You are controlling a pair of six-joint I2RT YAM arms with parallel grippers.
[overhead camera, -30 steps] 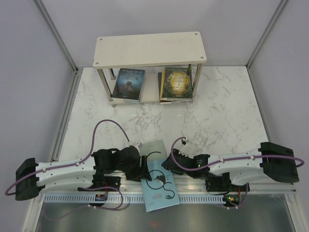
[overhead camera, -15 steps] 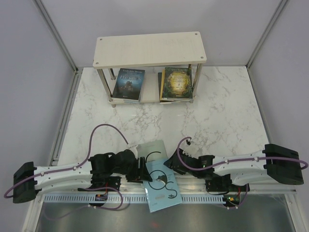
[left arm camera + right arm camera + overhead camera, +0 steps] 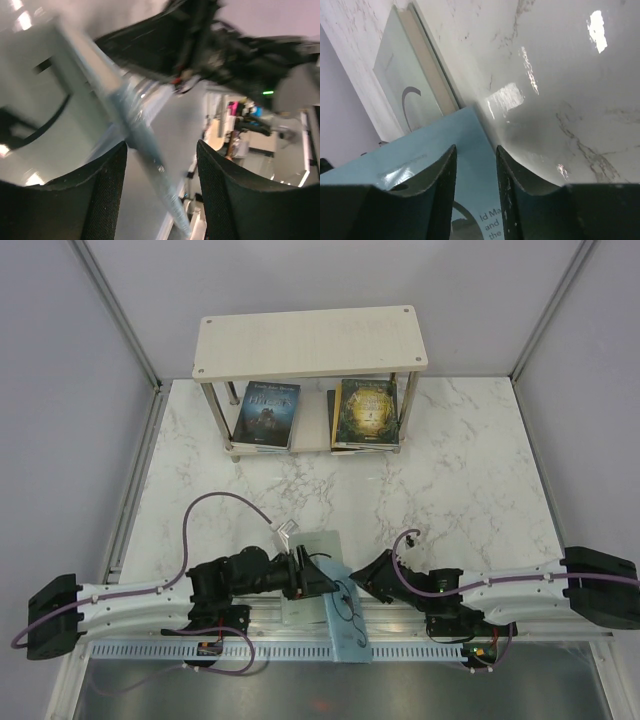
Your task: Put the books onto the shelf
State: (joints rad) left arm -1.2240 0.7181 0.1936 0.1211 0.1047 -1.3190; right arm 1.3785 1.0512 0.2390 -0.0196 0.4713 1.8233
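Left hand (image 3: pixel 161 150): jaws about half open. The blurred edge of a thin pale blue paperback with a black looping line runs through the gap, close to one finger (image 3: pixel 105 200), and no pad is seen pressing it. Right hand (image 3: pixel 475 150): fingers partly apart with a narrower gap, laid over a corner of the same cover, and nothing shows pinched between them. Item in hand: the pale blue paperback, tipped up on its long side between the two hands at the near edge of the bench (image 3: pixel 450 480), its lower end overhanging the rail by the arm bases. Adjacent: a grey paperback (image 3: pixel 322 543) lying flat on the bench just behind it, pale page edge showing. Further out: the shelf (image 3: pixel 310 340), a two-tier cream rack at the far side, well apart from the hands. Its lower tier holds a dark blue fantasy paperback (image 3: pixel 265 412) and a green-and-gold one (image 3: pixel 367 410) on top of a small stack, while its top board carries nothing visible. Handling, by judgement: the book looks light and thin, it probably bends if held by a corner, and its glossy cover is likely to slip. It is best pinched across the cover close to the spine, using the raised or overhanging edge for entry. Filing two items remains.
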